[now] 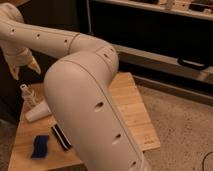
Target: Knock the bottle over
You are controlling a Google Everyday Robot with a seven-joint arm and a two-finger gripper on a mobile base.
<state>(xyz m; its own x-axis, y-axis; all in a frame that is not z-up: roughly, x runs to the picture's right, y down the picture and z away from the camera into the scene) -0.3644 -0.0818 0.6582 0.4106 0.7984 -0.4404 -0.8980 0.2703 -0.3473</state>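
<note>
The small, slim, whitish plastic bottle (pixel 29 96) with a little round cap stands up near the left back corner of the light wooden surface (pixel 131 106). It has not been knocked over. A wider white cup (pixel 41 113) lies on its side just beside the bottle, low on its right. Closer to the front of the surface there is a flat blue thing (pixel 40 146). Next to it is a black block with pale stripes (pixel 60 137), partly hidden by the arm.

The surface is a wooden table top made of planks. It stands on a grey speckled floor (pixel 175 127). Behind it is a long, dark cabinet (pixel 150 35), and the room is dim.

The big white robot arm (pixel 82 100) fills the middle of the view. It comes up from the bottom, bends at a fat elbow, and reaches across the top to the upper left corner.

The gripper (pixel 25 73) hangs there, pointing down, up above the bottle and not touching it. Its two tan fingers (pixel 34 65) are spread wide apart. There is nothing between them.
</note>
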